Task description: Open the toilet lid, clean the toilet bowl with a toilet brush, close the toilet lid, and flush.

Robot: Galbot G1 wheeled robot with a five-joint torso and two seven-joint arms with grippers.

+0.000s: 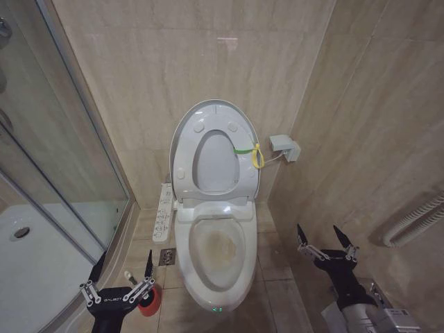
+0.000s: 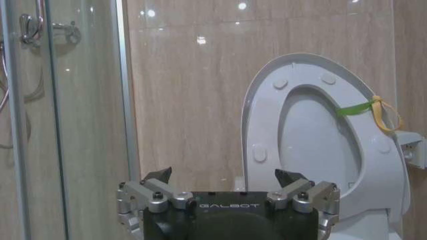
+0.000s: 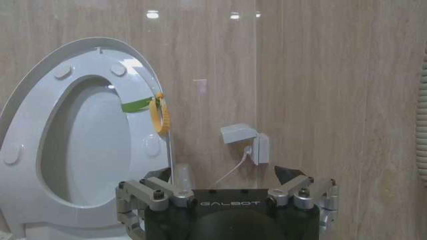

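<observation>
Toilet lid (image 1: 182, 135): raised upright against the wall with the seat ring, ahead of and between both grippers; the opening step is judged done.

Toilet bowl (image 1: 239, 260): uncovered, yellowish-brown staining seen inside; scrubbing, closing and flushing are judged still to be done. It is placed between the two grippers, to the right of the left one.

Right gripper (image 1: 327, 241): held low, to the right of the bowl, fingers spread apart, nothing held.

Left gripper (image 1: 121, 270): held low, to the left of the bowl, fingers spread apart, nothing held.

Red holder (image 1: 150, 301): set on the floor just beside the left gripper, partly hidden behind it. Toilet brush (image 1: 129, 276): a thin white tip is seen near the holder; the head cannot be made out.
</observation>
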